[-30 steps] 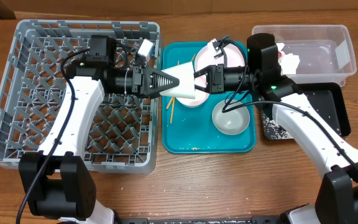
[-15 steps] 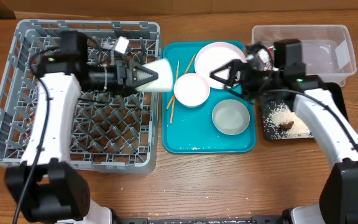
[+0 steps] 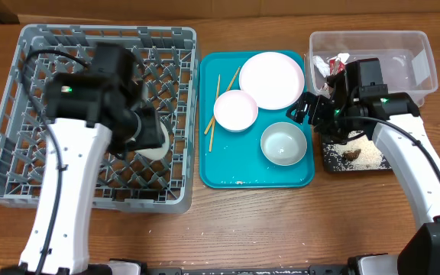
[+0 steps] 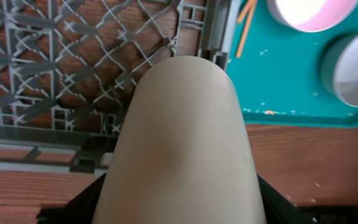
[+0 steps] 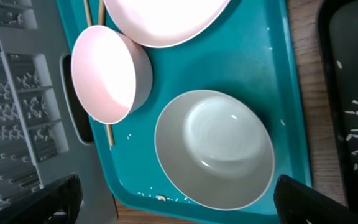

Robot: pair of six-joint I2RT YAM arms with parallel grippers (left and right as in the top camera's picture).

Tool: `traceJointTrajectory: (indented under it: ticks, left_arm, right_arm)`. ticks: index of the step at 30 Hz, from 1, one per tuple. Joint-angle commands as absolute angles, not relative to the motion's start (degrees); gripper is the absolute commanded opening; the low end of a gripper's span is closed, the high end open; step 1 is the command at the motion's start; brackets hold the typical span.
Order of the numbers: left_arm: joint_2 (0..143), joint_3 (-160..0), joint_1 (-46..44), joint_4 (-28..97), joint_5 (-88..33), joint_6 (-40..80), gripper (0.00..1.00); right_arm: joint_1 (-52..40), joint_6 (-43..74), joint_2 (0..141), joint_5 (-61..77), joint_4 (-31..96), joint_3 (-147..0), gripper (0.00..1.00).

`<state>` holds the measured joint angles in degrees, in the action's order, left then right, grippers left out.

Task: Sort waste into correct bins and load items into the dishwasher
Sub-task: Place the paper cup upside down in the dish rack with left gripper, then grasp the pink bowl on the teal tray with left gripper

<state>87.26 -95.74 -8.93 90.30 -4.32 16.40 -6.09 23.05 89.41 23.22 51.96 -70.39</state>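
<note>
From overhead, the left tool (image 3: 147, 131) hangs over the right-hand part of the grey dish rack (image 3: 6, 99), clenched on the small white cup (image 3: 159, 145). The cup is still well above the lattice floor, and it does not touch the grid. The right tool (image 3: 308, 109) hovers between the teal tray (image 3: 243, 164) and the black tray (image 3: 415, 134), well apart from the rack, so nothing crowds the placement. On the teal tray lie the plate (image 3: 272, 79), the smaller bowl (image 3: 235, 109), the larger bowl (image 3: 283, 143) and the chopsticks (image 3: 218, 95); the red wrapper (image 3: 334, 61) is in the clear tub (image 3: 426, 53). In the left wrist view the cup fills the frame, gripped at its near end between dark fingers (image 4: 73, 205). Its far end overlaps the rack's right wall, with bare worktop (image 4: 328, 162) just beyond the corner. My judgement is that the cup should be centred over one open cell well inside that wall, stood upright and lowered until it bears on the grid. Only then should the tool let go; a release near the rim risks the cup rolling or tipping out. In the right wrist view that tool's own fingers (image 5: 36, 199) are spread wide, grasping nothing, above the larger bowl, which looks a sensible next pick.
</note>
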Motion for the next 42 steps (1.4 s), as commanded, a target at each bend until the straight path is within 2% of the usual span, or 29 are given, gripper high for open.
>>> traceJointTrajectory:
  ticks: [1,4,14,15,18,19,22,27,34,38,42]
  left_arm:
    - [87.74,-87.66,-11.40,86.59,-0.93,19.79,0.17]
    - [87.74,-80.40,-12.03,80.95,-1.08,21.50,0.17]
    - [87.74,-68.05,-12.03,74.48,-1.93,21.50,0.18]
    - [87.74,-66.70,-12.03,72.69,-1.91,21.50,0.25]
    - [87.74,-65.82,-12.03,70.43,-1.91,21.47,0.78]
    - [87.74,-65.82,-12.03,70.32,-1.91,21.45,0.86]
    - [87.72,-66.00,-12.03,70.39,-1.91,21.45,0.99]
    - [87.72,-71.31,-12.03,73.60,-1.85,20.73,1.00]
    - [87.72,-90.70,-12.14,78.11,-3.11,18.70,0.94]
    - [88.44,-93.86,-14.79,64.71,-5.76,16.93,0.89]
    - [95.53,-94.19,-20.69,54.11,-5.76,14.06,0.89]
  right_arm:
    - [-6.04,22.44,88.18,21.47,51.79,-72.12,1.00]
    - [-6.04,22.44,88.18,21.47,51.99,-72.14,1.00]
    - [-6.04,22.44,88.18,21.47,52.21,-72.12,1.00]
    - [-6.04,22.41,88.18,21.47,52.23,-72.12,1.00]
    - [-6.04,22.44,88.18,21.50,52.23,-72.12,1.00]
    - [-6.04,22.44,88.18,21.50,52.23,-72.12,1.00]
    - [-6.02,22.44,88.18,21.50,52.18,-72.12,1.00]
    - [-6.02,22.44,87.37,21.91,51.57,-72.14,0.96]
    - [-5.76,20.51,79.26,19.29,53.74,-76.16,0.96]
    - [-5.76,20.56,72.36,14.50,57.41,-77.62,0.97]
    - [-5.76,20.53,70.87,11.84,61.52,-77.62,0.97]
